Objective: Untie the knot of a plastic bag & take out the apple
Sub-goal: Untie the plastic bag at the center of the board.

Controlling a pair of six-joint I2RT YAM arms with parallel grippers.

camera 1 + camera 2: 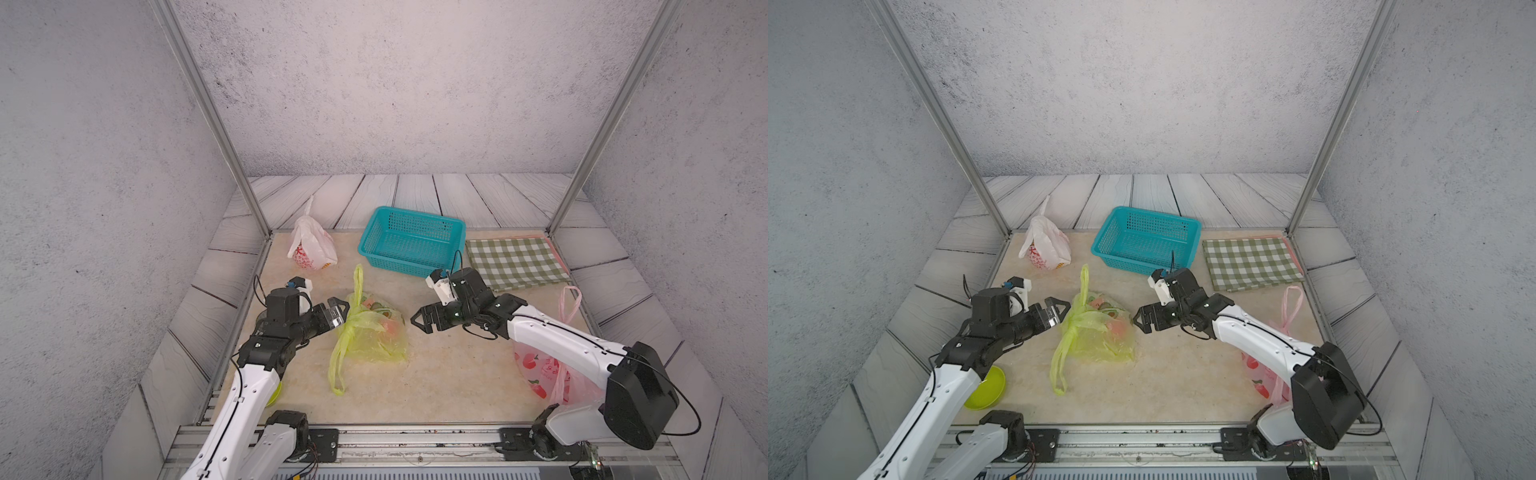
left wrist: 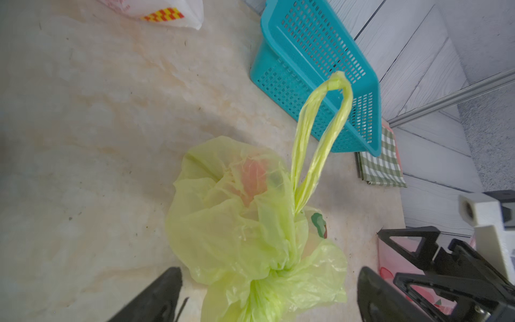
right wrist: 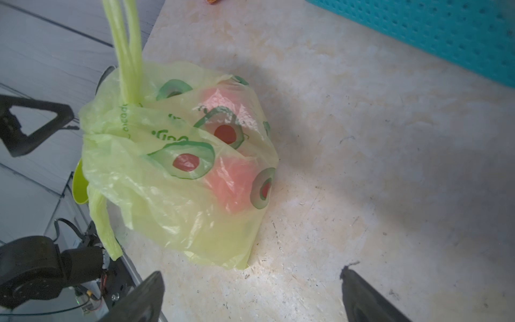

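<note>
A yellow-green plastic bag [image 1: 376, 336] [image 1: 1100, 336] lies mid-table, its neck tied in a knot [image 1: 351, 328] [image 2: 281, 271]. The apple [image 3: 231, 184] [image 2: 252, 178] shows as a red shape through the plastic. One handle loop [image 1: 358, 278] stands up; the other [image 1: 338, 365] trails toward the front. My left gripper [image 1: 337, 313] [image 2: 269, 278] is open at the bag's left side, its jaws on either side of the knot without pinching it. My right gripper [image 1: 417, 321] [image 3: 250, 274] is open just right of the bag, with bare table between its fingers.
A teal basket [image 1: 399, 262] stands behind the bag, with a green checked cloth [image 1: 515, 262] to its right. A white printed bag [image 1: 311, 245] sits at the back left. A pink strawberry-print bag [image 1: 536, 374] lies under my right arm. A green bowl [image 1: 986, 388] sits under my left arm.
</note>
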